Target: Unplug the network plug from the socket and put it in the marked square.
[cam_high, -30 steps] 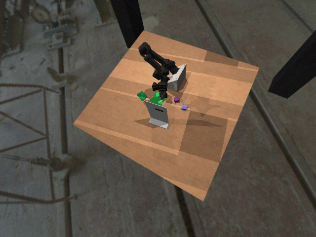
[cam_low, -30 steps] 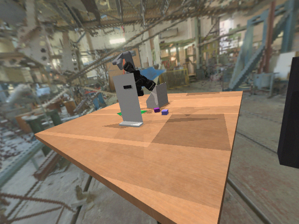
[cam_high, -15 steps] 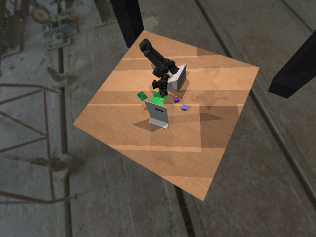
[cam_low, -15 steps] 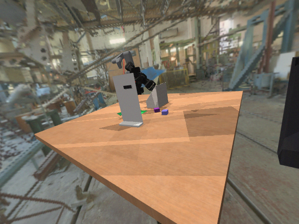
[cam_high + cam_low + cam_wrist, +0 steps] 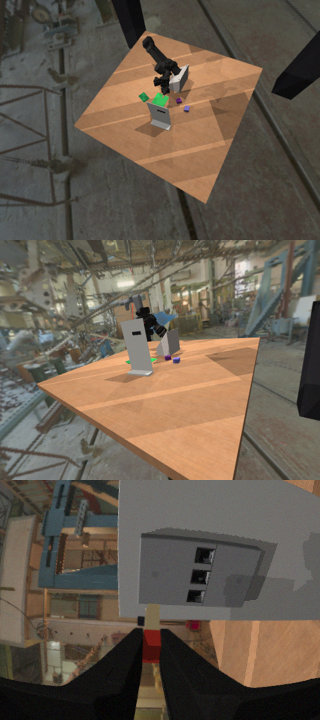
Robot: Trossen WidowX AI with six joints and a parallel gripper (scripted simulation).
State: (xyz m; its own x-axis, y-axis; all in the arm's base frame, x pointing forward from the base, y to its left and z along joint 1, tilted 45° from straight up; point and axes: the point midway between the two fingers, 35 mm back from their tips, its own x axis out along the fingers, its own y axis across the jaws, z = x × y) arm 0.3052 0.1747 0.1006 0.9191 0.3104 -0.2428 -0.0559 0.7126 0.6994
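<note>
My gripper (image 5: pixel 164 93) (image 5: pixel 151 636) is shut on the plug (image 5: pixel 152 638), a small red body with a pale beige front part. The plug is out of the socket, held above the table in front of the upright grey panel (image 5: pixel 160 118) (image 5: pixel 139 351) (image 5: pixel 200 507). Three dark socket openings show in its face plate (image 5: pixel 167 575), with no plug in them. A bright green square (image 5: pixel 158 101) (image 5: pixel 154 359) lies flat on the table between the panel and the arm, below my fingertips in the top view. In the exterior view the panel hides the plug and fingertips.
A darker green piece (image 5: pixel 143 97) lies beside the bright square. A purple block (image 5: pixel 178 100) (image 5: pixel 167 357) and a blue block (image 5: pixel 186 108) (image 5: pixel 176 360) lie on the other side. A grey wedge-shaped box (image 5: pixel 183 77) (image 5: pixel 172 342) stands close beside the arm.
</note>
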